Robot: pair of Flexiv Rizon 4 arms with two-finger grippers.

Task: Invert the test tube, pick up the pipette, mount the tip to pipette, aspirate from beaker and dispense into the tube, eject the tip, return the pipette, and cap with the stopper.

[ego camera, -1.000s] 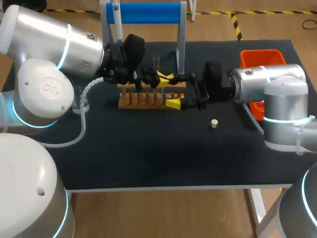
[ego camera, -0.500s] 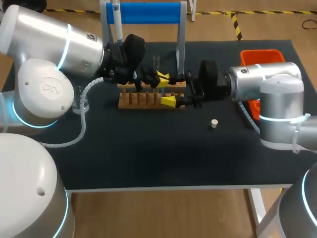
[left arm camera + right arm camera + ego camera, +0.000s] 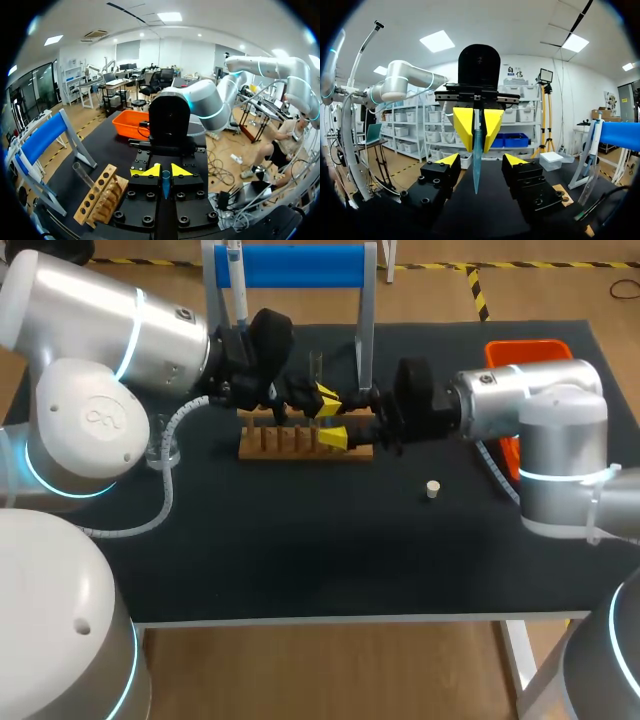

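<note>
Left tool (image 3: 162,171) clamped on blue pipette tip (image 3: 165,184), tip hard to make out in head view over wooden rack (image 3: 300,442), plain in both wrist views, right tool (image 3: 481,161) spread apart, tip's point between, not touching, stopper (image 3: 432,489) lying on bench (image 3: 300,560), well apart.

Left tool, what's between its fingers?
A blue tip, pinched from both sides by the left tool's yellow fingers. Its thin end sits between the open right tool's fingers. Its wide end shows between the fingers.
</note>
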